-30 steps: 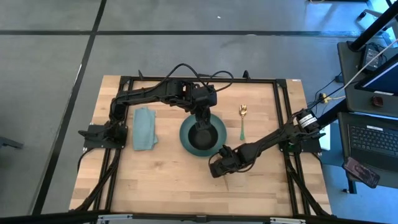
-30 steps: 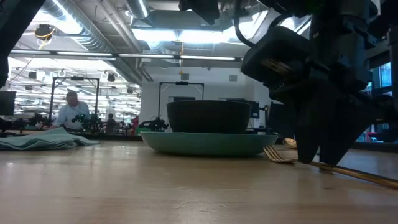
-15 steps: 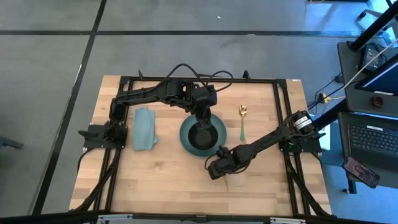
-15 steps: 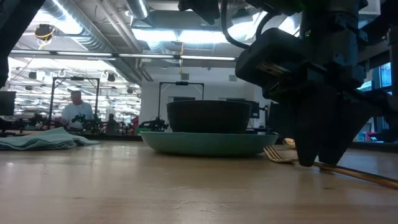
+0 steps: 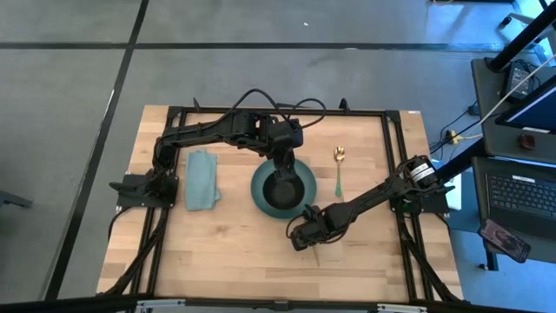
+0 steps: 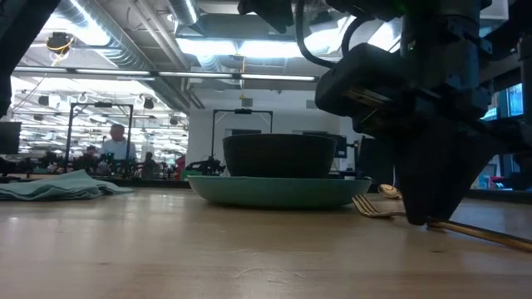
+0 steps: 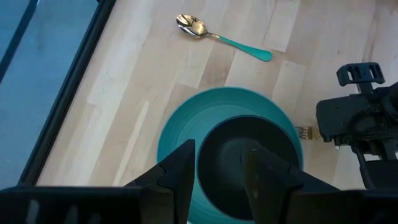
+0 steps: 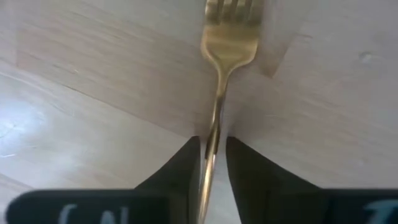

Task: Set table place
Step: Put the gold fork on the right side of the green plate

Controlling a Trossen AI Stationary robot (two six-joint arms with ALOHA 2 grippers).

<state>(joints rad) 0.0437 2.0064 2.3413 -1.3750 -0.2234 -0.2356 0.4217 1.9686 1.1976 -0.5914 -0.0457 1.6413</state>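
A black bowl [image 5: 280, 189] sits in a round teal plate [image 5: 257, 196] at the table's middle. My left gripper [image 5: 281, 167] hangs open above the bowl [image 7: 249, 143] and touches nothing. A slim gold fork [image 6: 370, 206] lies flat on the wood near the plate's near right side, tines toward the plate. My right gripper [image 5: 301, 236] is part open around the fork's handle. A gold spoon with a teal handle [image 5: 338, 169] lies right of the plate. A folded teal napkin [image 5: 202, 179] lies left of it. My right gripper has the fork's handle [image 8: 213, 134] between its two fingers, a short way behind the tines. The fingers [image 6: 426, 218] come from above, pointing down, and lie across the handle. The fork lies flat on the table, tines [image 8: 227, 12] ahead of the fingers.
The black rail frame [image 5: 395, 165] runs along the table's left, right and far sides. Bare wood [image 5: 234, 252] lies in front of the plate. In the low view, people show in the room behind the table [image 6: 116, 149].
My right gripper has gone a little toward the table's left and near edges, low over the fork's handle. The fork's tines have stayed where they were on the table.
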